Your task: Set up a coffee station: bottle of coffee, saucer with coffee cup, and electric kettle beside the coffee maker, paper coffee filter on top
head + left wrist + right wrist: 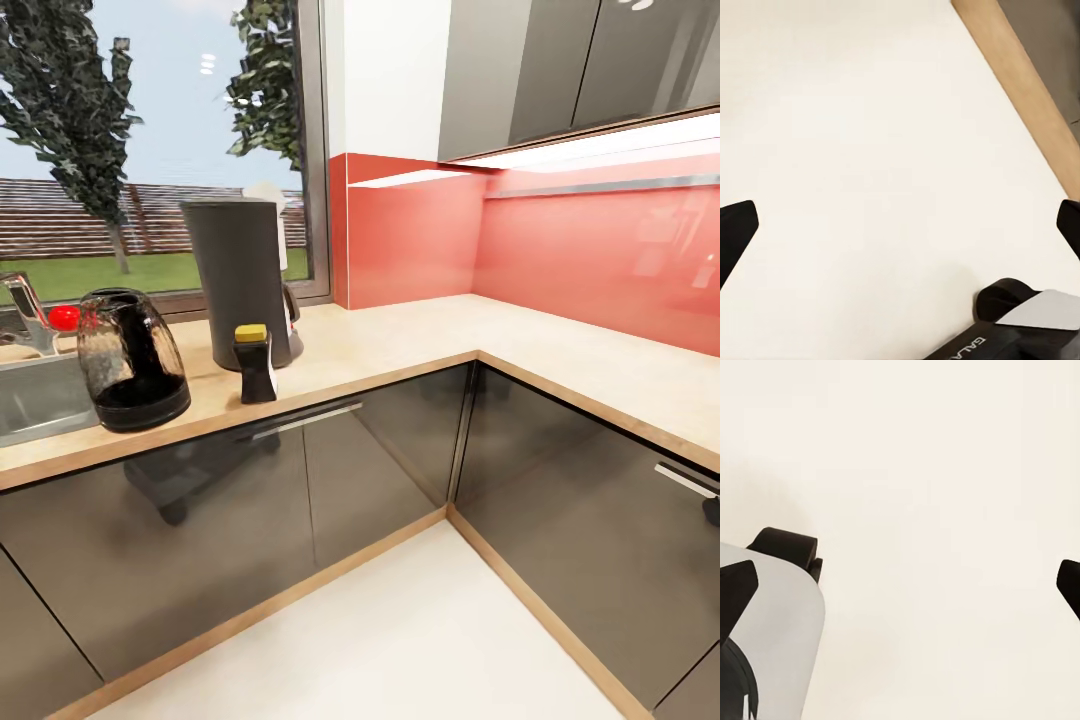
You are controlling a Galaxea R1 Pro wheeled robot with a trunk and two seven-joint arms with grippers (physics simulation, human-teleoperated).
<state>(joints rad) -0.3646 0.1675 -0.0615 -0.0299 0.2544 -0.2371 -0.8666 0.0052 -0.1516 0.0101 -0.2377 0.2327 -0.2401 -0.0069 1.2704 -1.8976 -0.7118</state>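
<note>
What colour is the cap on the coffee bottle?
Yellow; the cap shows best in the head view.

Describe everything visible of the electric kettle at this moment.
The electric kettle stands upright on the kitchen countertop, near its front edge, beside the sink and apart from the coffee maker on its other side. Its body is rounded, dark and glassy, partly see-through with bright reflections, and widens into a black base. A dark rim rings the top. The handle cannot be made out clearly from this angle. Nothing but the counter touches it, and no gripper is near it.
</note>
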